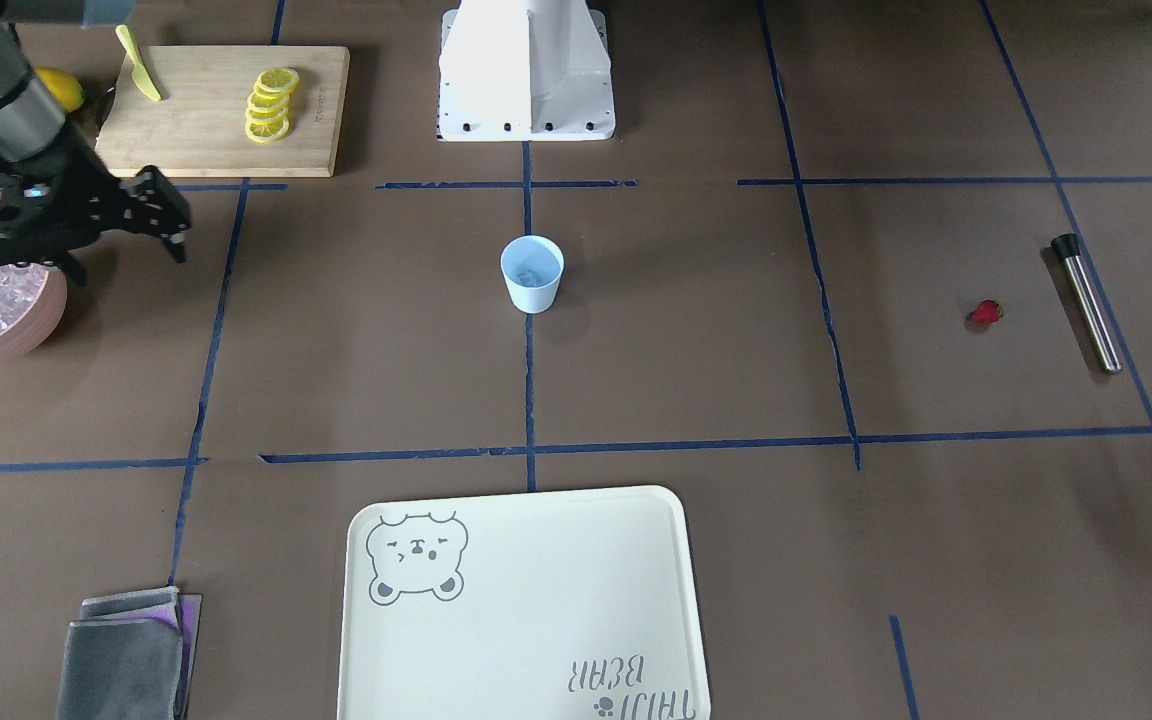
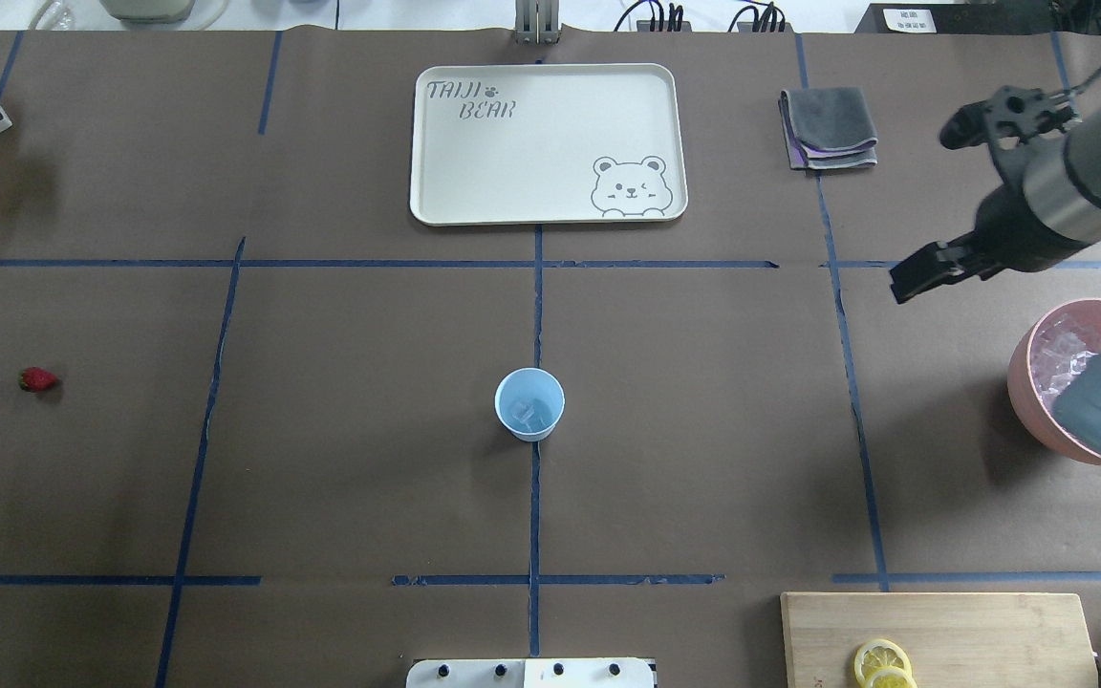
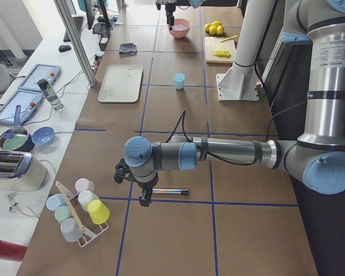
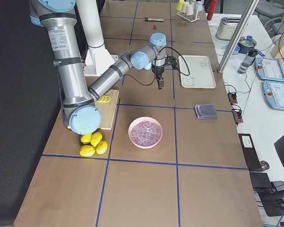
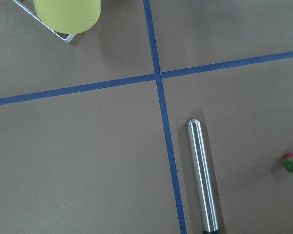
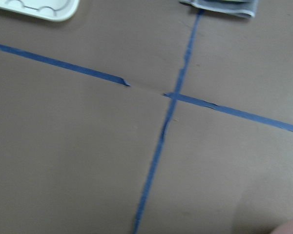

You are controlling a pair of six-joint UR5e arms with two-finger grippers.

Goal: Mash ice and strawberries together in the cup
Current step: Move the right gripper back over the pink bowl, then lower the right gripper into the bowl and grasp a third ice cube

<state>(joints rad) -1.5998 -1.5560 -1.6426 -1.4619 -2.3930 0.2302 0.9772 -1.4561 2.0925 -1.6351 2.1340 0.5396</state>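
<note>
The light-blue cup (image 1: 533, 293) stands upright at the table's middle (image 2: 531, 432) with clear ice (image 2: 527, 411) inside. The strawberry (image 1: 985, 313) lies alone on the table (image 2: 37, 379), and shows at the left wrist view's right edge (image 5: 292, 162). My right gripper (image 2: 938, 201) is open and empty, hovering beside the pink bowl of ice (image 2: 1024, 382), far from the cup. My left gripper (image 3: 145, 198) shows only in the left side view, above a steel rod; it is open.
A steel rod with a black end (image 1: 1088, 303) lies near the strawberry. A cutting board (image 1: 206, 140) holds lemon slices and a yellow knife. A white bear tray (image 2: 436, 143), a grey cloth (image 2: 828, 126) and a cup rack (image 3: 80, 213) sit around.
</note>
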